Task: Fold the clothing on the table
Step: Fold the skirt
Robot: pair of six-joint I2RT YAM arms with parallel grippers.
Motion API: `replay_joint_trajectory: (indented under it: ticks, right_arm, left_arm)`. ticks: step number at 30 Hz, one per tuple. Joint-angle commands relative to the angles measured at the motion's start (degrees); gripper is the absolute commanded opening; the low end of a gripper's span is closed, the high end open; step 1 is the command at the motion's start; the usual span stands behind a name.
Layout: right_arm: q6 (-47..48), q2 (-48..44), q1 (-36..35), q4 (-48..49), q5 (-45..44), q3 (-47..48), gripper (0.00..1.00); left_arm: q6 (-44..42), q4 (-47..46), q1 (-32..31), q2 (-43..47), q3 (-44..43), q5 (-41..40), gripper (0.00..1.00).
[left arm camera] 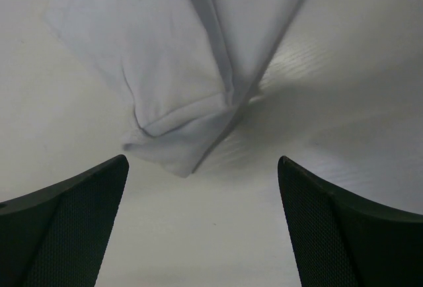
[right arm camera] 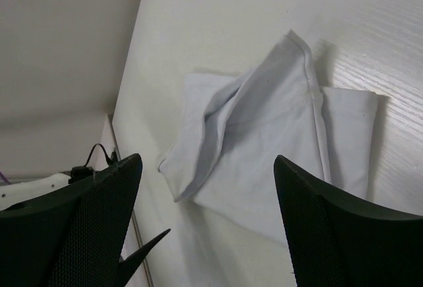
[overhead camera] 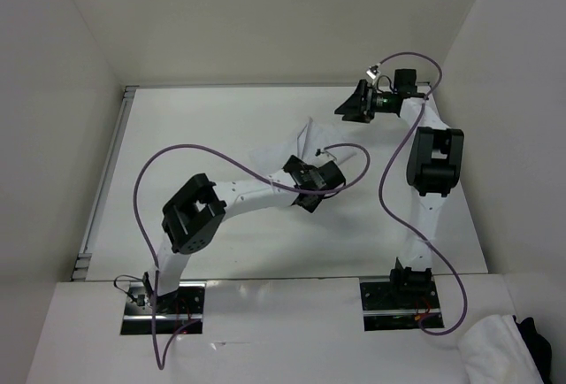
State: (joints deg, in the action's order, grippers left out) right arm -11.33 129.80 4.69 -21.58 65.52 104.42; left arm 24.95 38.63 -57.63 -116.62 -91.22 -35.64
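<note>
Garment (overhead camera: 276, 156) lies at bench (overhead camera: 177, 127) middle, partly folded: layers stacked, one flap ridged up, not flat.

Left pincer (overhead camera: 308, 185) spread, empty, low over garment's near corner (left arm camera: 192, 55), which points between the fingers.

Right pincer (overhead camera: 356, 103) spread, empty, raised toward far right corner, looking down on the bundle (right arm camera: 264, 148).

We judge step: between grasps, mid-fold.

Next move, we reckon: pinch a loose edge, thin cloth only, not the whole stack; carry it across, lay it flat, press the ridge down. Risk: dragging the lower layers askew.
</note>
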Motion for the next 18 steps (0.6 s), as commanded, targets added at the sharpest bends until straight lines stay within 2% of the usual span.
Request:
replay_joint_trajectory:
  ticks: [1, 6, 11, 13, 18]
  right_arm:
    - [3.8, -5.3, -0.2, -3.7, 1.7, 1.0, 0.85]
    - [4.3, -5.3, 1.9, -6.2, 2.2, 0.5, 0.85]
    - [7.5, -5.9, 3.7, -9.6, 2.8, 0.5, 0.85]
    - [8.0, -5.9, 4.3, -10.2, 3.3, 0.5, 0.85]
    - [8.0, -5.9, 4.8, -10.8, 3.9, 0.5, 0.85]
  left_arm:
    - [-5.2, 0.4, -1.3, -2.6, -2.4, -14.2, 1.0]
    - [-9.0, -3.2, -1.3, -5.0, -2.4, -15.4, 0.97]
    - [-12.4, -5.4, -1.3, -6.0, -2.9, -15.4, 0.8]
    - [-14.0, -7.0, -1.3, -5.4, -2.9, -14.2, 0.77]
    - [-17.2, -8.7, -0.8, -5.4, -2.9, -13.5, 0.76]
